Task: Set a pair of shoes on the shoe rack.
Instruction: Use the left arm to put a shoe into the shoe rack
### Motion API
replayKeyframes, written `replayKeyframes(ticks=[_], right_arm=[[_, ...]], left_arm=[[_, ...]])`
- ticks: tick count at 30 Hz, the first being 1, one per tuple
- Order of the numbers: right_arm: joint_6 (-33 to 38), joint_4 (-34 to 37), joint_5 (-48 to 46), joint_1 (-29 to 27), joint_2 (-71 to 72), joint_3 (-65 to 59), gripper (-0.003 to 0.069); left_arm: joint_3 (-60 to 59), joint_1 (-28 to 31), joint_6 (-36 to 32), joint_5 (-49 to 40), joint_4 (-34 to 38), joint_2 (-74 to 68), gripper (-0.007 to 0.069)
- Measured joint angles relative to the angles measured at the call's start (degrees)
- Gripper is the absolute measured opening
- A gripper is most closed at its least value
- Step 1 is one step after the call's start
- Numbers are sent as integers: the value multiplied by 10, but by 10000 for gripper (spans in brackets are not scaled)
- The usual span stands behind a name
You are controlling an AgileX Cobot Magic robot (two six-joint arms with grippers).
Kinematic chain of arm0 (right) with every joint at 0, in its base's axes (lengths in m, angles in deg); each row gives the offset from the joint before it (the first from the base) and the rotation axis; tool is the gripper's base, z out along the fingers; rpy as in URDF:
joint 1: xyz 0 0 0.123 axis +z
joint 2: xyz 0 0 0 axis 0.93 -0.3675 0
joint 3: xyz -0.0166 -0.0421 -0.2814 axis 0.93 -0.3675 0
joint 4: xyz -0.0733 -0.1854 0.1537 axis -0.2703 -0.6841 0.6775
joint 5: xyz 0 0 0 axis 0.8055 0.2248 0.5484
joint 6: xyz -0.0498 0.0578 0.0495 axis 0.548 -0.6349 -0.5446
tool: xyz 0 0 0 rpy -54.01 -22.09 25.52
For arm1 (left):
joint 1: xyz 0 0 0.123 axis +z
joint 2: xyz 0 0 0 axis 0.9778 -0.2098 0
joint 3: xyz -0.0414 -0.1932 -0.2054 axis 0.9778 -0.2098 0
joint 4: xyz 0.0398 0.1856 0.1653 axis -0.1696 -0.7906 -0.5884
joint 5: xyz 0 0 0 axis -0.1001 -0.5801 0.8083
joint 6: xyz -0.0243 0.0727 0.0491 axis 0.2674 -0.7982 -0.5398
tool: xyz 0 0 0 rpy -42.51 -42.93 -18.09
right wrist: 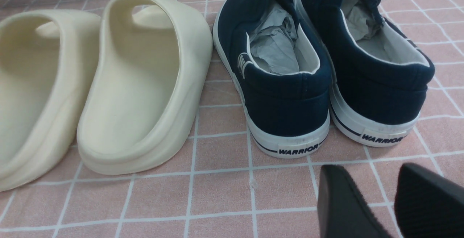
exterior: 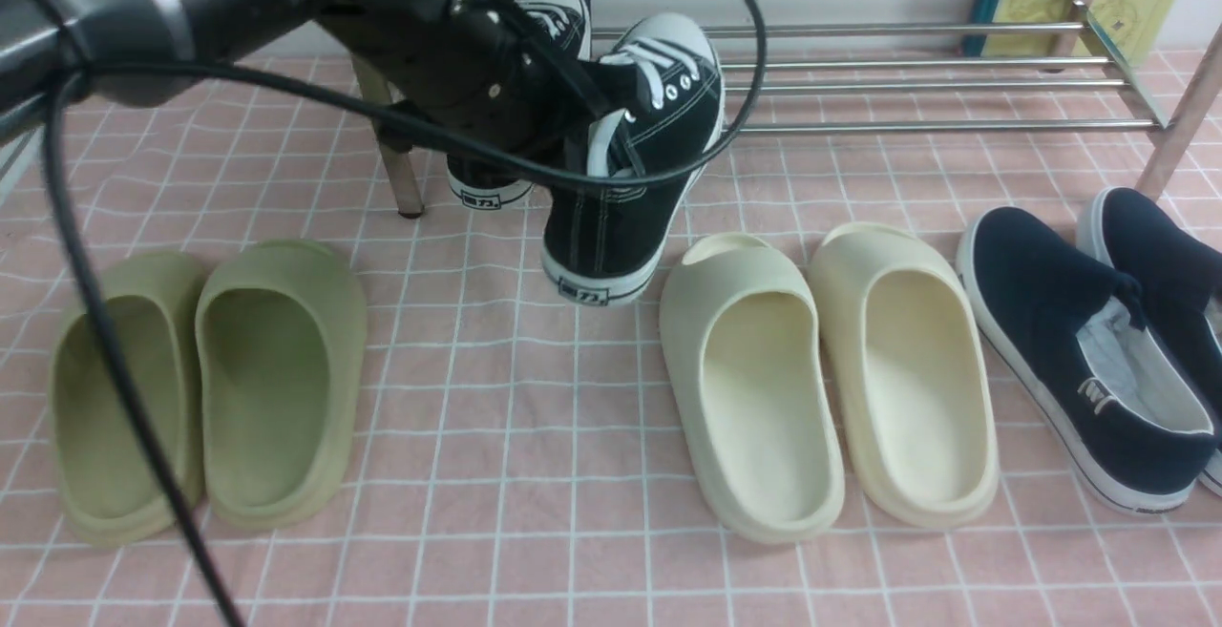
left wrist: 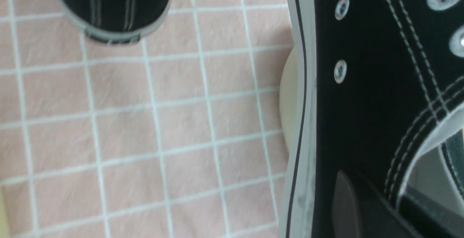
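Observation:
My left gripper (exterior: 603, 135) is shut on the side wall of one black canvas sneaker (exterior: 630, 178) at its opening. One finger (left wrist: 344, 201) presses the outside and the other sits inside the shoe (left wrist: 362, 86). This sneaker hangs tilted, white toe cap up toward the steel shoe rack (exterior: 907, 83) and heel low over the pink cloth. The second sneaker (exterior: 558, 11) lies behind my arm by the rack's left leg, mostly hidden; it rests on the rack's bottom shelf, heel jutting out over the cloth. My right gripper (right wrist: 377, 201) is open above bare cloth, holding nothing.
Olive-green slides (exterior: 210, 384) lie front left and cream slides (exterior: 826, 379) front centre-right. Navy slip-ons (exterior: 1098, 350) sit at the right, near the rack's right leg (exterior: 1179, 131). My left arm's black cable (exterior: 95, 322) loops across the left side.

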Motion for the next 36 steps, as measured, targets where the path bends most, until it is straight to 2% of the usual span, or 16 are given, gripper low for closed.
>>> replayKeyframes(ticks=[6, 13, 23, 28, 29, 30, 32, 36], right_arm=[[0, 0, 0, 0, 0, 0, 239], [0, 0, 0, 0, 0, 0, 239], [0, 0, 0, 0, 0, 0, 239], [0, 0, 0, 0, 0, 0, 239], [0, 0, 0, 0, 0, 0, 239], [0, 0, 0, 0, 0, 0, 239], [0, 0, 0, 0, 0, 0, 239], [0, 0, 0, 0, 0, 0, 239]], left_arm=[[84, 6, 8, 9, -2, -77, 15], [216, 41, 33, 17, -11, -184, 15], [299, 47, 44, 87, -26, -266, 43], [306, 48, 44, 98, -26, -267, 140], [311, 48, 44, 90, -26, -267, 215], [316, 48, 44, 82, -26, -267, 252], [338, 48, 44, 45, -26, -267, 342], [401, 48, 27, -55, -28, -267, 437]])
